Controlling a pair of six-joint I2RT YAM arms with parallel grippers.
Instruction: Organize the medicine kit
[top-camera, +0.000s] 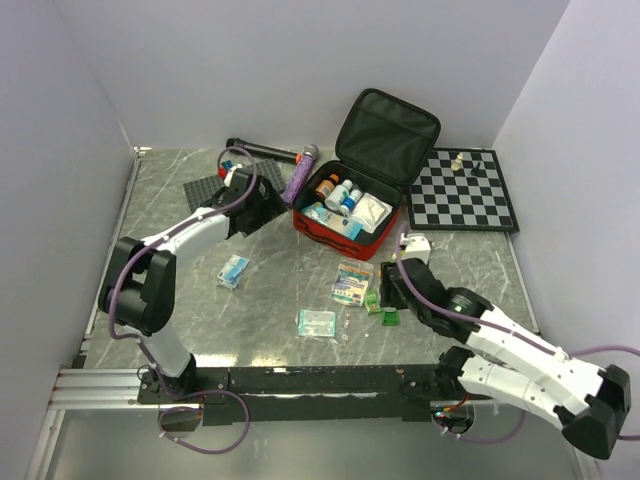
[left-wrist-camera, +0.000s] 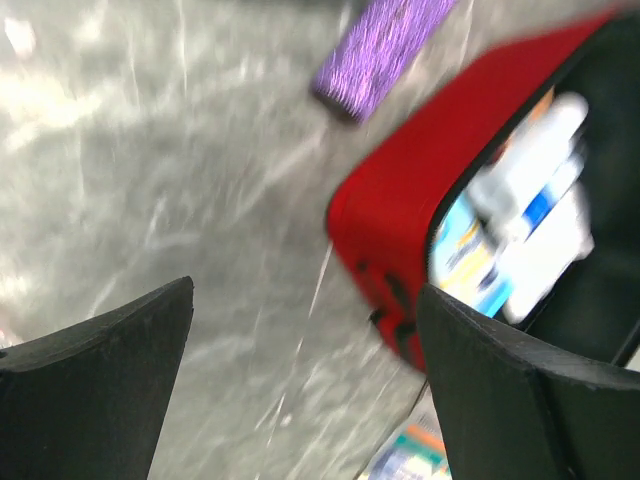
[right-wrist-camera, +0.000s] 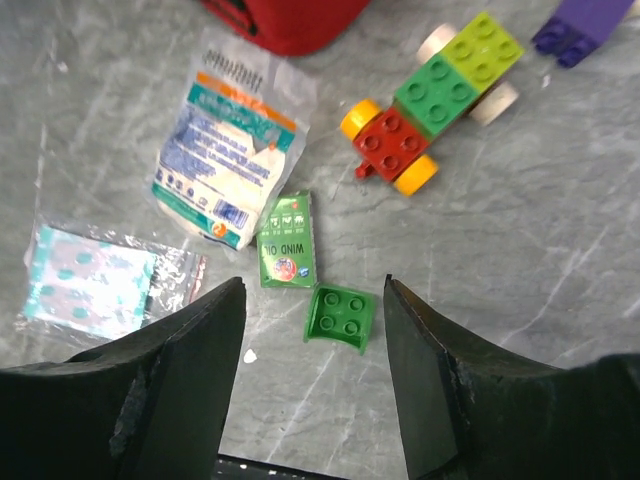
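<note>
On the far middle of the table (top-camera: 200, 310) lies the medicine kit (top-camera: 322, 226), lid raised, bottles (top-camera: 340, 192) inside. Just left of it hovers the left gripper (left-wrist-camera: 305, 290), jaws spread, empty. Nearer, the right gripper (right-wrist-camera: 312, 284) hangs over a green brick (right-wrist-camera: 340, 318), jaws spread, empty.

On the desk (top-camera: 180, 300) the medicine kit (top-camera: 322, 229) lies open with bottles (top-camera: 340, 192) inside it. A chessboard (top-camera: 463, 195) lies right of the kit. A tube (top-camera: 300, 176) lies just left, a baseplate (top-camera: 200, 190) farther left, and packets (top-camera: 352, 281) lie before it.
</note>
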